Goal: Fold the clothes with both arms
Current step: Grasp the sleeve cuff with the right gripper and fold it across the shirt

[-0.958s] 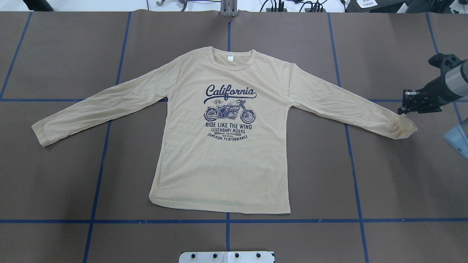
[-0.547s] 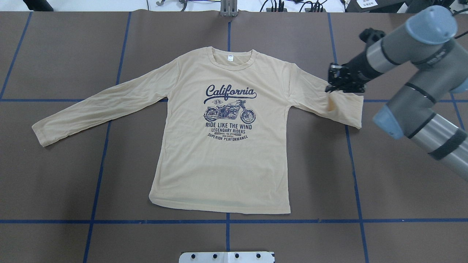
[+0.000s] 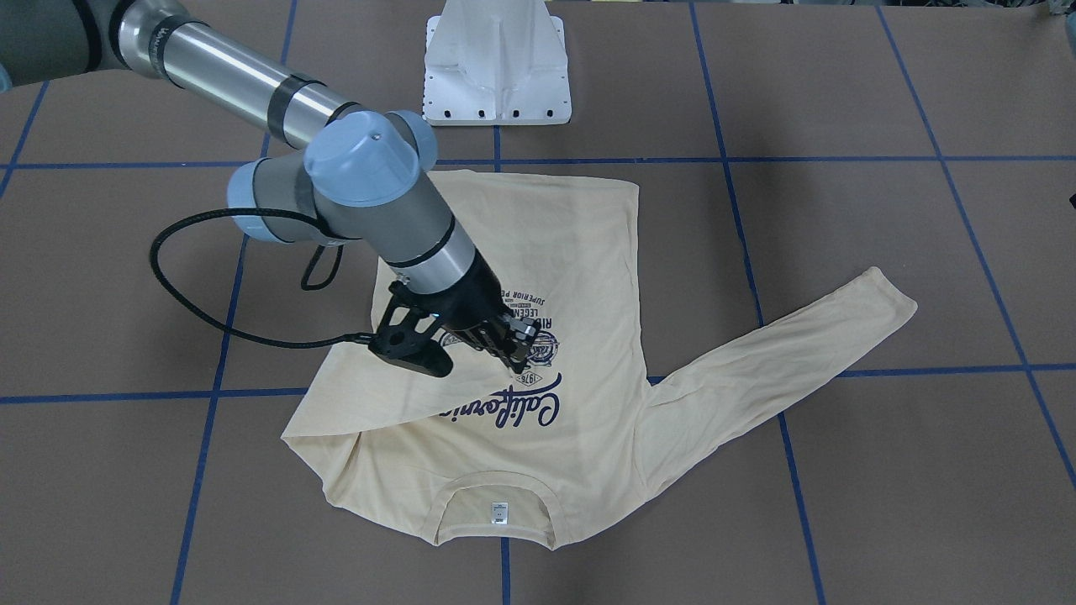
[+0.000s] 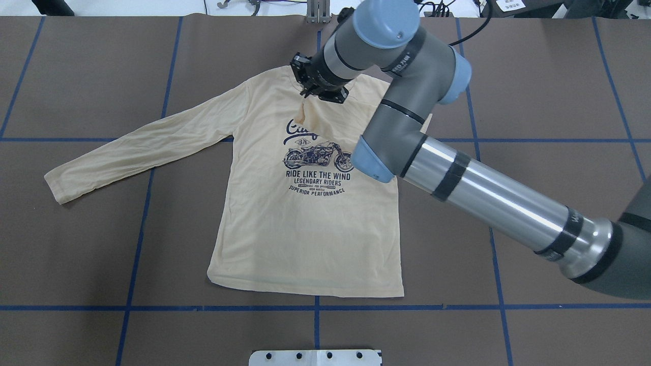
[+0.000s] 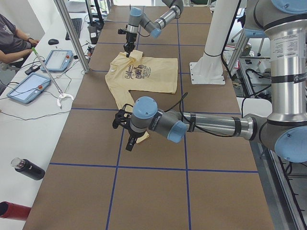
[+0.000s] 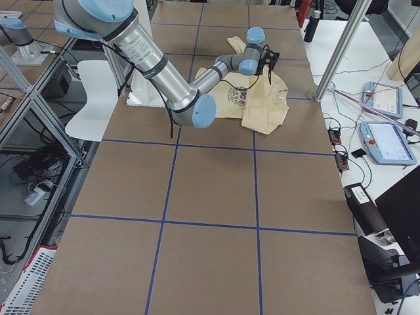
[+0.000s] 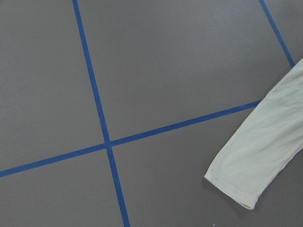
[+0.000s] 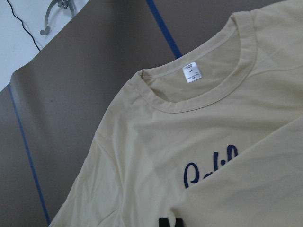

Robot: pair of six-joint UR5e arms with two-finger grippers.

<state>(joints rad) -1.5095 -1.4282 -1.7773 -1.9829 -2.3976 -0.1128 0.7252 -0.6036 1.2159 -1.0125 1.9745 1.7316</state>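
Sleeve (image 3: 374, 395), right arm (image 4: 488, 198) now across T-shirt (image 4: 305, 244) chest

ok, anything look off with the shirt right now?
Nothing damaged. The right claw holds the right cuff of the T-shirt over the top of the print, mid-fold. That cuff looks darker yellow than the rest; whether stain or shadow, I cannot tell.

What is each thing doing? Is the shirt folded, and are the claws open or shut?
Shirt: print up, mostly flat.
Right sleeve: pulled across the chest, cuff lifted.
Left sleeve: spread flat.
Right gripper: shut on right sleeve.
Left gripper: near left cuff; open.
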